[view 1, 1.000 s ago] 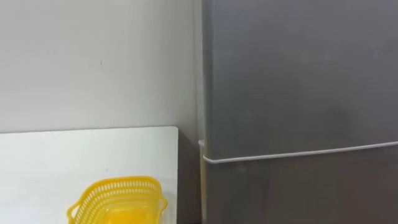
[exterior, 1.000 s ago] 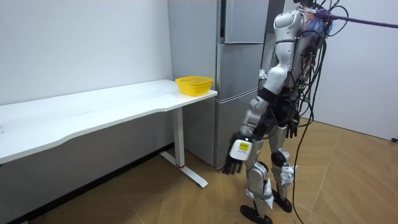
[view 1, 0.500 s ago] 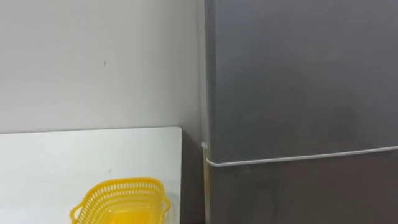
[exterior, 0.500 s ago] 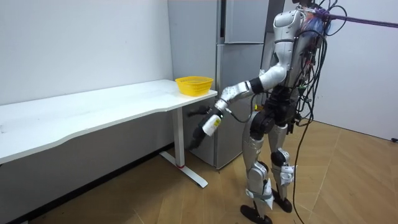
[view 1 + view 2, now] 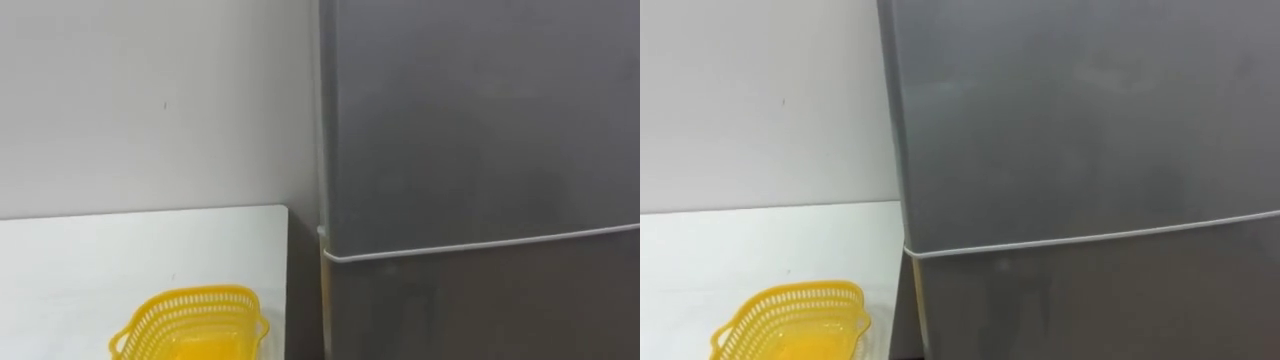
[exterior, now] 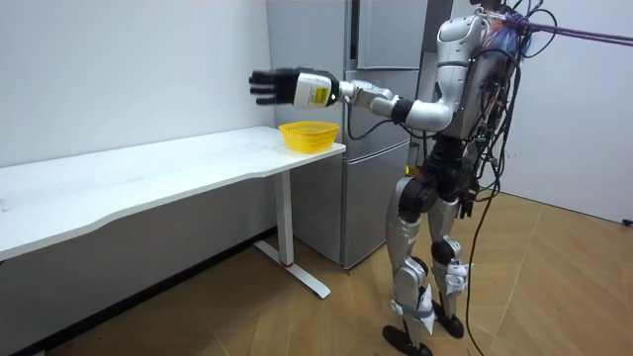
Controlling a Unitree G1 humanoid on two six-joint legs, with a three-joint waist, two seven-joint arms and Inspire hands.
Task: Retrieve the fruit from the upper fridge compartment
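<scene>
Within 1 second the left hand (image 6: pixel 282 87) swings up from beside the thigh to shoulder height, fingers spread, holding nothing; the fridge (image 5: pixel 480 120) is shut, so the item is unseen, presumably inside; I'd guess it reaches for the upper door.

Here's the fridge (image 5: pixel 480 120), dull brushed grey metal, smooth all over; the basket (image 5: pixel 190 315), yellow plastic lattice; the table (image 5: pixel 100 250), smooth white matt top; the floor (image 6: pixel 247 326), wood planks.
</scene>
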